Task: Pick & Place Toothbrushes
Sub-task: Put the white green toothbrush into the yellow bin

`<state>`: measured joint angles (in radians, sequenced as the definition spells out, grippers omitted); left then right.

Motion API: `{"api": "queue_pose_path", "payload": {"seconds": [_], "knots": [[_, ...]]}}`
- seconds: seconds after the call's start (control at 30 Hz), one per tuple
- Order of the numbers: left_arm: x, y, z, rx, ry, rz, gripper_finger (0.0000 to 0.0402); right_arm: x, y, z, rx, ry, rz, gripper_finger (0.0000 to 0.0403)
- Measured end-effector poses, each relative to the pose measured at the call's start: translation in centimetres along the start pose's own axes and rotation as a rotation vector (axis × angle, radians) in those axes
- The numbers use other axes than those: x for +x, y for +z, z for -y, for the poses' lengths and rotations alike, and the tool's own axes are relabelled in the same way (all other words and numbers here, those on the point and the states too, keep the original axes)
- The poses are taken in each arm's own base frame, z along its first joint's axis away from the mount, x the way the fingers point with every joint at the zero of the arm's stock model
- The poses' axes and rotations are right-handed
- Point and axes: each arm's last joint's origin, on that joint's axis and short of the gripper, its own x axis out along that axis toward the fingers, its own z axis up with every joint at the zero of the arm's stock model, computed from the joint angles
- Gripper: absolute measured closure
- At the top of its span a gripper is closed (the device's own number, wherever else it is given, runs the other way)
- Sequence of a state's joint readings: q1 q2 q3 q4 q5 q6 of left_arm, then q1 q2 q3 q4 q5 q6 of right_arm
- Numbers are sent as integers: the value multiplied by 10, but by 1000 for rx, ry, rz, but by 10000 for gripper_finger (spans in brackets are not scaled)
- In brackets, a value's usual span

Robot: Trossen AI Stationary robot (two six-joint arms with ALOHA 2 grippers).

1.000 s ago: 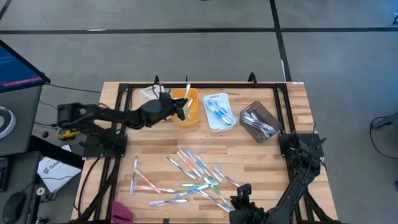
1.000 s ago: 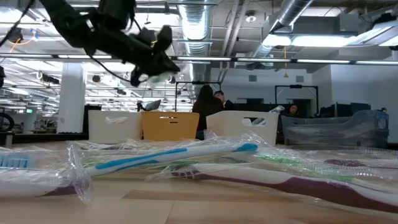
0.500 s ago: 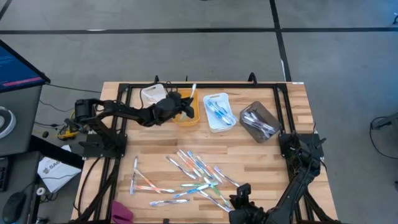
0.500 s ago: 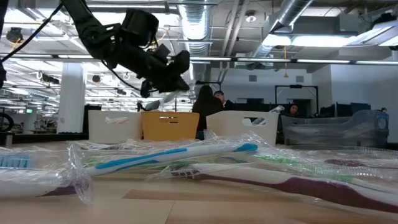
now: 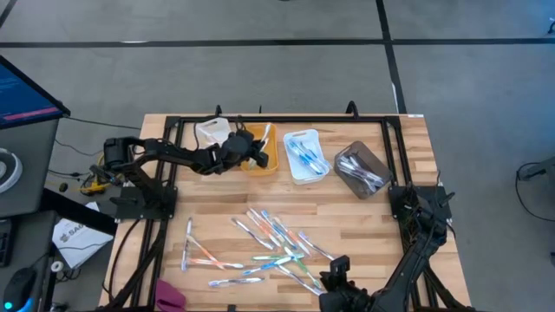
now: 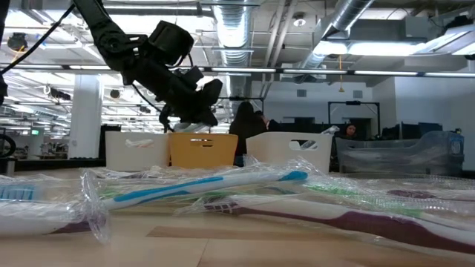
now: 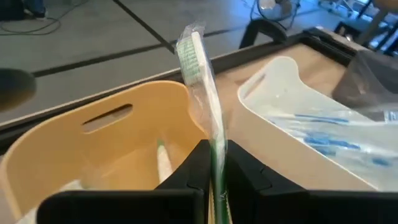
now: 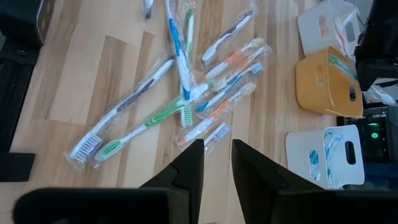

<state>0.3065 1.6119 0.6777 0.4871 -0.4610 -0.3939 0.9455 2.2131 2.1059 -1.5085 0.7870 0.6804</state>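
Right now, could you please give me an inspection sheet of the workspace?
Surface: wooden table, black frame along its edges.
Job's things: wrapped toothbrushes scattered at the near middle; yellow bin, white bin with blue brushes, grey bin, another white bin.
Clutter: pink object at the near left corner.
Grippers: left gripper over the yellow bin, shut on a green toothbrush; right gripper parked at the near edge, holding nothing.
Cables: black ones on the near left part of the table.
Surroundings: monitor beside the table; people in the room behind.

An open-plan lab or industrial workspace. Exposed silver ceiling ducts (image 6: 245,30) and strip lights run overhead. A black-framed wooden robot table (image 5: 208,217) stands on grey floor.
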Motion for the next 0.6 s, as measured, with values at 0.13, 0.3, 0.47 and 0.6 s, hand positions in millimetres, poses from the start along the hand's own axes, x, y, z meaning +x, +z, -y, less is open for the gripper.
{"api": "queue_pose_path", "payload": {"seconds": [0.13,0.3,0.47,0.6], "knots": [[0,-5,-2,46,2,-52,383,0,0,0,0,0,0,327],[2,-8,-8,74,1,-109,383,0,0,0,0,0,0,327],[2,-8,-7,114,-46,-125,381,0,0,0,-1,-1,-1,327],[3,-8,-8,108,-80,-142,371,0,0,0,-1,-1,-1,327]]}}
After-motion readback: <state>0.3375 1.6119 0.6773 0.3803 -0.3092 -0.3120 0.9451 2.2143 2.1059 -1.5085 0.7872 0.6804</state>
